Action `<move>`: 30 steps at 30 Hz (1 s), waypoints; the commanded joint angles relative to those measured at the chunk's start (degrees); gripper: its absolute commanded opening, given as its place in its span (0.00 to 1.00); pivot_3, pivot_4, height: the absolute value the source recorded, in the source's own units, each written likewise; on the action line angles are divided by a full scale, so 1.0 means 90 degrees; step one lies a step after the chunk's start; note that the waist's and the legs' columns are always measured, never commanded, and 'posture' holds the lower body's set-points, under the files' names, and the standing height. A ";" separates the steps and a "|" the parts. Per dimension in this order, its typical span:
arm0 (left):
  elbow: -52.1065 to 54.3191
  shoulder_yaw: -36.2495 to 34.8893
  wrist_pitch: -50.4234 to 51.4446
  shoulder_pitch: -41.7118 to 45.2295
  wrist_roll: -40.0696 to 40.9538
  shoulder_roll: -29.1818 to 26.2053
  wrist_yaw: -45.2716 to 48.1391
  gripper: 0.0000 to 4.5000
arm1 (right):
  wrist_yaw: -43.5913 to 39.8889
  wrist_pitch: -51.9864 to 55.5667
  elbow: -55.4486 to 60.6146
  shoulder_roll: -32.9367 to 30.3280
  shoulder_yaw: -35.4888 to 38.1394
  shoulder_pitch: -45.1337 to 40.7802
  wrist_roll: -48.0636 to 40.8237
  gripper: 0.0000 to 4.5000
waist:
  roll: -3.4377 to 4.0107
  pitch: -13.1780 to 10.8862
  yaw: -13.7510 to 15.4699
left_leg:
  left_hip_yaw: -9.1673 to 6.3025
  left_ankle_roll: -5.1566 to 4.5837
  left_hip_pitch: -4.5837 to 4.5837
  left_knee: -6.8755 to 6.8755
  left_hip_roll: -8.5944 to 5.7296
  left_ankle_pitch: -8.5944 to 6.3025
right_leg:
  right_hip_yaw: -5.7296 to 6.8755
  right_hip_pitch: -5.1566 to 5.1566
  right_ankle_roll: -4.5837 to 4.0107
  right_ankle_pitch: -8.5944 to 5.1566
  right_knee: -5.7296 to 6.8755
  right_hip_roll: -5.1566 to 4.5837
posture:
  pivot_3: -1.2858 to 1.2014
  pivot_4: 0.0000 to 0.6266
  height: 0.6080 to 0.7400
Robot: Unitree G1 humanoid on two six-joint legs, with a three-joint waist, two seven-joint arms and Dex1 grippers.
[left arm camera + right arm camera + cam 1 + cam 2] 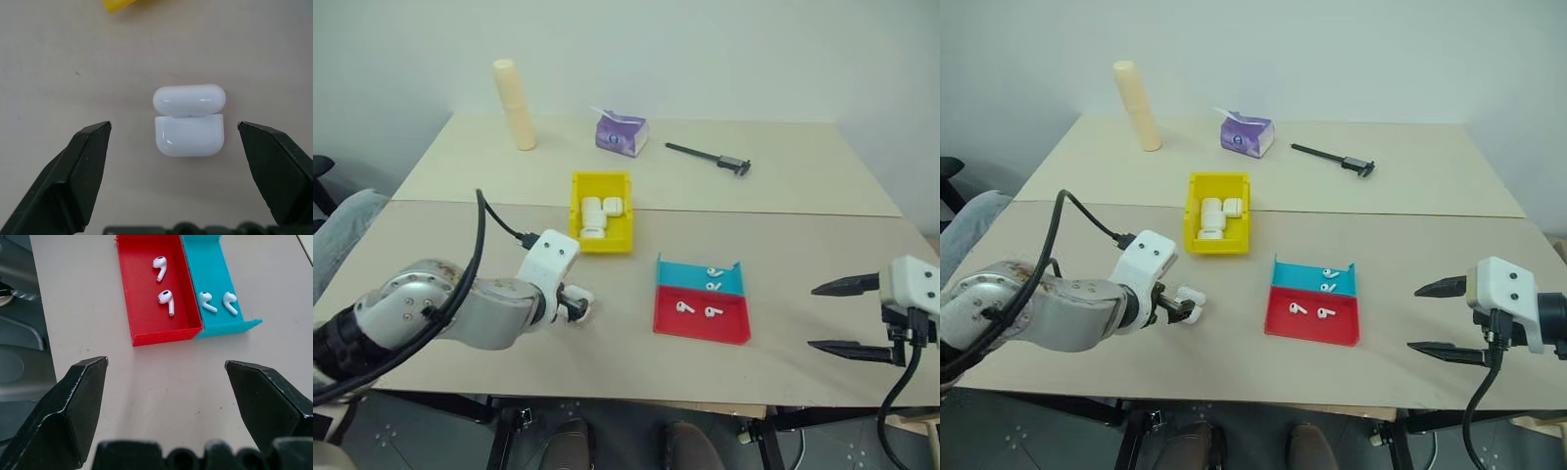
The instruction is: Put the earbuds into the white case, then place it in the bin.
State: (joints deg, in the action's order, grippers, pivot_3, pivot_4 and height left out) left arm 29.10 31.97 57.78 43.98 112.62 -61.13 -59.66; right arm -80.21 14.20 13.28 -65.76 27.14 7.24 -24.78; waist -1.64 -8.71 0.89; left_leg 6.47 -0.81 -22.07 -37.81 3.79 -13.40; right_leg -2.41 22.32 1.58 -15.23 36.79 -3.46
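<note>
Four earbuds lie waiting in the two shallow trays: a pair in the red tray [146,328] and a pair in the teal tray [215,264], the two trays touching side by side on the desk [783,284]. The earbuds in the red tray [165,298] sit apart from each other, stems free.

A white case [189,120] lies on the bare desk with its lid swung open, well short of the yellow bin [601,211], which already holds several like cases [597,211]. The left gripper [176,142] hangs over the case, its fingers spread wide to either side and touching nothing. The right gripper [166,377] is likewise spread and empty, aimed at the desk just before the red tray.

By my reading, the step in hand is the start of loading: the case is open and empty-looking, and no earbud is lifted yet. Next, the left gripper likely needs to steady the case, while the right reaches forward to an earbud in the red tray and pinches it by the stem or head. Such a small, glossy piece could easily slip or skitter.
</note>
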 commanded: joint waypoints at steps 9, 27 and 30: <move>-0.0331 0.0139 -0.0047 -0.0461 0.0043 0.0583 -0.0550 1.00 | 0.0047 0.0170 0.0239 -0.0089 0.0233 0.0078 -0.0037 0.98 | -0.0002 -0.0001 -0.0003 | -0.0001 0.0003 0.0002 0.0000 -0.0001 0.0002 | 0.0001 -0.0003 0.0001 0.0001 0.0000 0.0000 | 0.52 0.24 1.00; -0.1319 0.0142 0.0720 -0.0150 0.0043 0.1094 -0.0557 1.00 | 0.0285 0.0378 0.0549 0.0009 0.0415 0.0379 -0.0007 0.98 | -0.0003 -0.0002 -0.0002 | -0.0004 0.0003 0.0000 -0.0001 -0.0004 0.0002 | 0.0004 -0.0003 0.0002 0.0001 -0.0002 -0.0001 | 0.52 0.24 1.00; -0.1346 0.0210 0.0808 -0.0069 0.0043 0.1235 -0.0555 1.00 | 0.0302 0.0359 0.0562 0.0024 0.0430 0.0405 -0.0013 0.98 | -0.0003 -0.0002 -0.0003 | -0.0005 0.0003 -0.0001 0.0000 -0.0004 0.0002 | 0.0004 -0.0003 0.0002 0.0001 -0.0003 -0.0001 | 0.52 0.24 1.00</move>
State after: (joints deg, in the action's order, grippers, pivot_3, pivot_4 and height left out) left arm 16.41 33.71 64.29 42.00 112.60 -50.22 -64.54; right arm -77.57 17.05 17.32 -65.54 28.45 10.72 -24.72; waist -1.67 -8.72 0.86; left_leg 6.43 -0.79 -22.10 -37.81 3.76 -13.38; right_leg -2.37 22.29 1.60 -15.22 36.76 -3.47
